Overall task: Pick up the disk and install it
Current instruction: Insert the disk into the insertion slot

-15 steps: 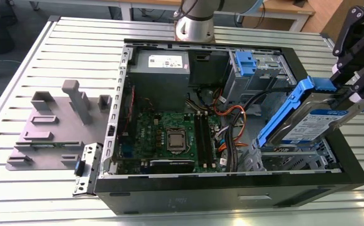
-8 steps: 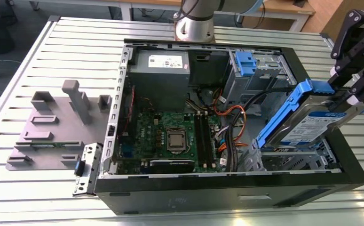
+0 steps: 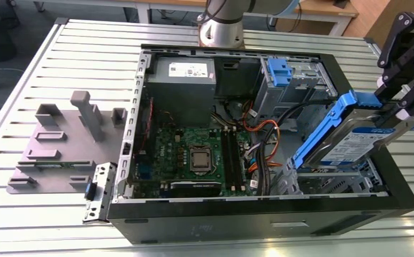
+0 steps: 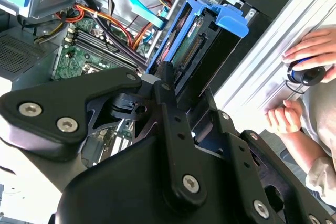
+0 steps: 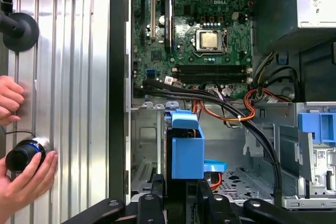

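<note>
The disk (image 3: 353,140) hangs tilted over the open computer case (image 3: 264,219) at the exterior view's right, above the metal drive bay in that corner and not yet seated in it. My gripper (image 3: 398,110) is clamped on its raised end, so the disk slopes down and away from my fingers into the case.

The exterior view shows its blue-and-white label and the blue bracket along its edge. The second wrist view shows its underside with the connector row instead. The first wrist view shows the bracket end-on, with the motherboard (image 5: 202,35) beyond it. In that view, a person's hand (image 5: 26,182) holds a small black cylinder (image 5: 23,155) on the table beside the case wall.

The case lies on its side on a slatted metal table (image 3: 50,64). A grey moulded fixture (image 3: 57,150) sits on the slats towards the exterior view's left. My arm's base (image 3: 221,29) stands behind the case. Inside the case are a grey box with a white sticker (image 3: 182,80) and a blue tab on a grey cage (image 3: 282,72). Wooden desks and bare floor lie beyond the table.
</note>
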You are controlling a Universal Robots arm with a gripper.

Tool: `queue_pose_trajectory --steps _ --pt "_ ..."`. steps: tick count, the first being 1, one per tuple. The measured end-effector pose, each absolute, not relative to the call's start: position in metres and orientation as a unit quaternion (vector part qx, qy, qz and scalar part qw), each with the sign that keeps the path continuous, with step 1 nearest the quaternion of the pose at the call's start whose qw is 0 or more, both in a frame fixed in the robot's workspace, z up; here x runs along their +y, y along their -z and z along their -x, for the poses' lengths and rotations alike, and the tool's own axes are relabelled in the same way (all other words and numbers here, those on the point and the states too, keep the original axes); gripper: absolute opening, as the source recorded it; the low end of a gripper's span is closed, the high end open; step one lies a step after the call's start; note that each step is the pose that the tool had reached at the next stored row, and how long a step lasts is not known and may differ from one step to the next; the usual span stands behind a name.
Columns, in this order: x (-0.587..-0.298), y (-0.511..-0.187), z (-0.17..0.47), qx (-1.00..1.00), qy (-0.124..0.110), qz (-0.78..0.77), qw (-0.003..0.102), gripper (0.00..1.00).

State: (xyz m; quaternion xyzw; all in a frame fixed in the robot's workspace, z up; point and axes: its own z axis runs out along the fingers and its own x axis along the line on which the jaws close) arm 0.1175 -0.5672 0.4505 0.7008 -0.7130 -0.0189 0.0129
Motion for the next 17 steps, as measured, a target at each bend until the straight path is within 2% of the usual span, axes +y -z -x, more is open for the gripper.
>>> queue_pose_trajectory --steps 17 --pt "-0.5679 -0.4427 -0.116 -0.713 0.019 -0.701 0.013 0.35"
